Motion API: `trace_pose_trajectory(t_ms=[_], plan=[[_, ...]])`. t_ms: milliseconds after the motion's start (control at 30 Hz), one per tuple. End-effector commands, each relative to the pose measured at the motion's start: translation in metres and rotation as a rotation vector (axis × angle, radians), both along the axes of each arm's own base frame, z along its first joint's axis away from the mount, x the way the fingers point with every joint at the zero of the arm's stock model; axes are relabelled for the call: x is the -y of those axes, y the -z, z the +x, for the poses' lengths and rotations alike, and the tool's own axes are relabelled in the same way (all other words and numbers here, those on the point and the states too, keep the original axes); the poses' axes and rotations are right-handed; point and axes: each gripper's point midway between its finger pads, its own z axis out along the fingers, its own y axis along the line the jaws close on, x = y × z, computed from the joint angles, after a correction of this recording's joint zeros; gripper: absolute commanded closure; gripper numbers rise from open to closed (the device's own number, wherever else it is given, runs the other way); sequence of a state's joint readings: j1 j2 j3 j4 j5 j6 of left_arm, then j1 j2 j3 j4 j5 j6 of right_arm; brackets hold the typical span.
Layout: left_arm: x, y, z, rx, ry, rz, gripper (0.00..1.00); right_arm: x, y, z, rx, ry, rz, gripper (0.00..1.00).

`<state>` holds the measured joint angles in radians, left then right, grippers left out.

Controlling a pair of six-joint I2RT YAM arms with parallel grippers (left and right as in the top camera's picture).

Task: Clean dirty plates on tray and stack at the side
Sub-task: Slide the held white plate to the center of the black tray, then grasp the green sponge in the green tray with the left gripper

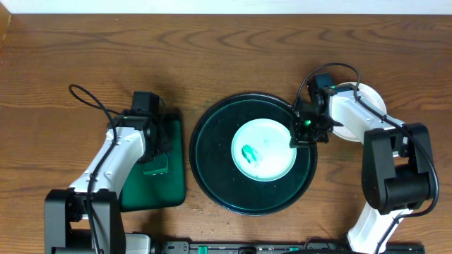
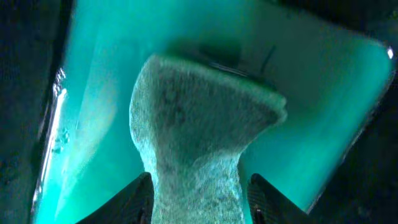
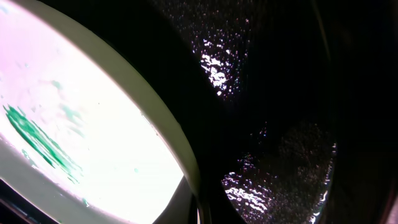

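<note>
Overhead, one plate (image 1: 263,149) sits mid-way on the round tray (image 1: 208,152), its green smear (image 1: 249,152) unwiped. The right gripper (image 1: 304,134) is closed tight at the plate's right rim, likely to steady it; whether it pinches the rim I cannot tell. At the left, the left gripper (image 1: 155,156) reaches into a small green tray (image 1: 152,194), jaws half-wide against a sponge (image 2: 205,118), firm hold unclear. A second plate (image 1: 373,97) lies just right of the round tray, probably starting the stack.

The white left arm (image 1: 116,159) reaches forward, left of the large round dark tray (image 1: 212,176). The left gripper (image 1: 157,166) points down, its fingers (image 2: 140,199) half parted. The right arm (image 1: 353,113) bends inward, with the right gripper (image 1: 305,134) closed at the right rim of the plate on that tray.
</note>
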<state>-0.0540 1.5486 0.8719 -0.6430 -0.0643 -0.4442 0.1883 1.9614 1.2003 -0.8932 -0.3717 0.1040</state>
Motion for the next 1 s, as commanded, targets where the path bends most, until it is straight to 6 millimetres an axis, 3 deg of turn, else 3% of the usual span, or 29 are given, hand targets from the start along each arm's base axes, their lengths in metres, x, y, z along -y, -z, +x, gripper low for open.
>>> trace_pose_trajectory(t_ms=[0, 267, 400, 567, 633, 700, 833, 967], plan=[[-0.010, 0.000, 0.003, 0.008, -0.007, 0.052, 0.51, 0.000, 0.017, -0.004, -0.014, -0.016, -0.058, 0.99], [-0.011, 0.030, 0.001, -0.067, 0.001, 0.065, 0.52, 0.000, 0.017, -0.004, -0.015, -0.016, -0.059, 0.99], [-0.011, 0.044, -0.005, -0.119, 0.003, 0.068, 0.68, 0.000, 0.017, -0.005, -0.018, -0.016, -0.059, 0.99], [-0.011, 0.043, -0.005, -0.116, 0.003, 0.066, 0.70, 0.000, 0.017, -0.005, -0.018, -0.016, -0.059, 0.99], [-0.011, 0.043, -0.006, -0.121, 0.003, 0.065, 0.62, 0.000, 0.017, -0.005, -0.018, -0.016, -0.059, 0.99], [-0.010, 0.043, -0.009, -0.136, 0.005, 0.057, 0.41, 0.000, 0.017, -0.005, -0.018, -0.016, -0.059, 0.99], [-0.006, 0.041, -0.010, -0.136, 0.011, 0.038, 0.46, 0.000, 0.017, -0.005, -0.018, -0.016, -0.059, 0.99], [-0.006, 0.024, -0.004, -0.074, 0.014, 0.036, 0.51, 0.001, 0.017, -0.006, -0.021, -0.017, -0.060, 0.99]])
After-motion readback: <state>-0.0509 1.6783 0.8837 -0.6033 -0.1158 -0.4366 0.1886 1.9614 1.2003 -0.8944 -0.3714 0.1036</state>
